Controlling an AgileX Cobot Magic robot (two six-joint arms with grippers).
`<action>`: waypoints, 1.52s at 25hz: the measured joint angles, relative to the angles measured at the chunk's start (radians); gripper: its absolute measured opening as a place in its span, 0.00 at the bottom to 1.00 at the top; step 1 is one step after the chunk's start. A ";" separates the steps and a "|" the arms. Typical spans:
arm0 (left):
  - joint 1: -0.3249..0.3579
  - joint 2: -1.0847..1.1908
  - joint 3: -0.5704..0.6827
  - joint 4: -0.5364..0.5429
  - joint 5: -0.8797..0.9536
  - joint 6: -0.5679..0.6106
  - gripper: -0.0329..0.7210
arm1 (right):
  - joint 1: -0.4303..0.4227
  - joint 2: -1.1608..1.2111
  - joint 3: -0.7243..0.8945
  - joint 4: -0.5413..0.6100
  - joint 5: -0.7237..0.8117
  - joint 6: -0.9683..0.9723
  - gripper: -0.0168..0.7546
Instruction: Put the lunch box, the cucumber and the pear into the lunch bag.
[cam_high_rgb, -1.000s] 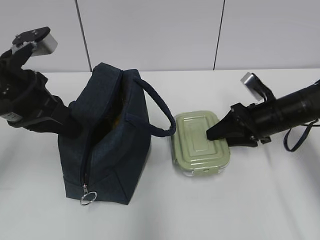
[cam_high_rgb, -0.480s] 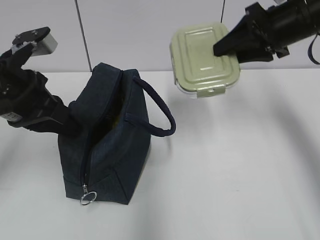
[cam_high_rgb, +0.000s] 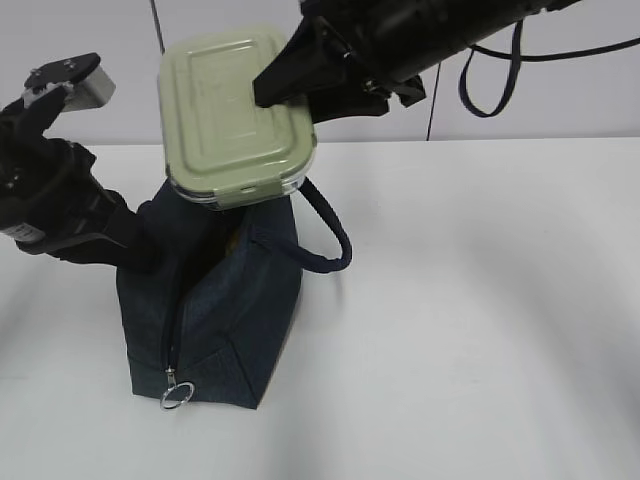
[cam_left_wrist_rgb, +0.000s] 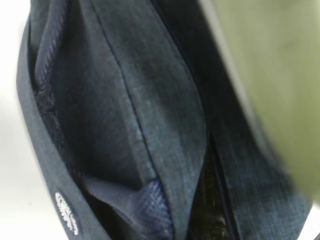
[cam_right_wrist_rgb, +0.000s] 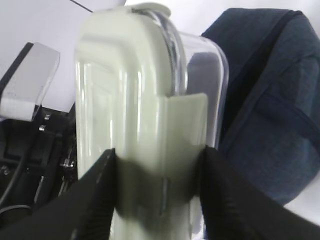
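The lunch box (cam_high_rgb: 228, 115), clear with a pale green lid, hangs in the air tilted over the open top of the navy lunch bag (cam_high_rgb: 230, 310). My right gripper (cam_high_rgb: 272, 88) is shut on the box; in the right wrist view its black fingers (cam_right_wrist_rgb: 97, 195) clamp the box (cam_right_wrist_rgb: 135, 100) on both sides. My left gripper (cam_high_rgb: 148, 243) pinches the bag's left top edge. The left wrist view shows only bag fabric (cam_left_wrist_rgb: 125, 100) and the blurred box (cam_left_wrist_rgb: 272, 75). A dim greenish shape (cam_left_wrist_rgb: 210, 212) lies in the bag's gap. The cucumber and pear are hidden.
The bag's loop handle (cam_high_rgb: 335, 250) sticks out to the right, and its ring pull (cam_high_rgb: 175, 397) hangs at the front bottom. The left arm (cam_high_rgb: 50, 190) stands left of the bag. The white table (cam_high_rgb: 480, 320) stretches to the right.
My right gripper has lifted the lunch box off the table on the right and carried it up and left, until it is over the bag's opening. The left arm and bag have not moved.
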 joint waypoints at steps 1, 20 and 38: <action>0.000 0.000 0.000 0.000 -0.001 0.000 0.04 | 0.013 0.007 0.000 -0.003 -0.013 0.011 0.49; -0.004 0.000 0.000 -0.005 -0.024 0.000 0.04 | 0.106 0.171 -0.004 -0.294 -0.083 0.289 0.48; -0.004 0.000 0.000 0.000 -0.023 0.000 0.04 | 0.138 0.125 -0.168 -0.536 0.012 0.348 0.71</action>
